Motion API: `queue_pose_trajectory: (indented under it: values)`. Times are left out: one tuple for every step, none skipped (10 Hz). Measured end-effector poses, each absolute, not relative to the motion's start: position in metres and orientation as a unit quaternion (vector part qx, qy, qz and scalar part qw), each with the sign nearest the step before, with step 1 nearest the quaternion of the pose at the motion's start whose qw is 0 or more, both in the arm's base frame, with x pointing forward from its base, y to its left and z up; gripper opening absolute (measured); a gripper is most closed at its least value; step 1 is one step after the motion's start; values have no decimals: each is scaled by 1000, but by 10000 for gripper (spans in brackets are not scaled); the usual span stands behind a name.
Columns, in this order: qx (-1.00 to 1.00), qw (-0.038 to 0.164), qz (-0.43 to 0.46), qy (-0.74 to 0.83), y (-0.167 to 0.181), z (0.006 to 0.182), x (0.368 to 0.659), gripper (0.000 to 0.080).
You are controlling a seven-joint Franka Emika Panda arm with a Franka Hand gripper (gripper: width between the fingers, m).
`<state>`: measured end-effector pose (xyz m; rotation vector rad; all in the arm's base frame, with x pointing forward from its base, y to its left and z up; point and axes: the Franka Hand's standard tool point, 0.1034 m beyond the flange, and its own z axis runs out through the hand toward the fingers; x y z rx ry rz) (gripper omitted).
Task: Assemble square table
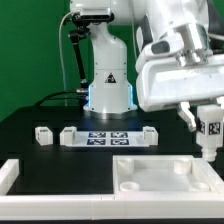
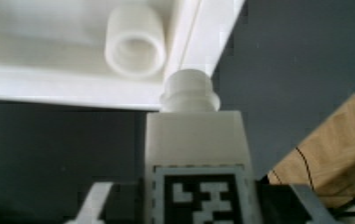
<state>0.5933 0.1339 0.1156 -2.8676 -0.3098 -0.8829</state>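
The square table's white top (image 1: 150,178) lies at the front on the exterior view's right, with raised rims and round corner sockets. My gripper (image 1: 203,120) hangs over its far right corner, shut on a short white leg (image 1: 209,137) that carries a black-white tag. In the wrist view the leg (image 2: 197,140) stands between my fingers (image 2: 97,198), tag facing the camera. Its narrow threaded tip (image 2: 188,88) sits at the slab's edge (image 2: 67,60), just beside a round socket (image 2: 138,48) and not in it.
The marker board (image 1: 108,137) lies in front of the robot base (image 1: 108,85). Two loose white legs lie to its left. A long white L-shaped rail (image 1: 8,176) borders the front left. Past the black table edge shows brown wood (image 2: 343,140).
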Motion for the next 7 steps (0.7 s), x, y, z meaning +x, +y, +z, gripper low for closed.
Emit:
queue_pose_trajectory:
  values:
    - [-949,63,-293,-103,134,116,594,287]
    - [-949,63,-293,-103,134,116,593,287]
    - [-949,63,-292,-103,134,116,593,287]
    - [-949,62,-292,-103,132,115,594,287]
    - [-951,58,-282,-108,127,114,598,287]
    - [-954,58,-276,-106,125,116,607,287]
    - [-954,60,-276,-105,127,113,611,287]
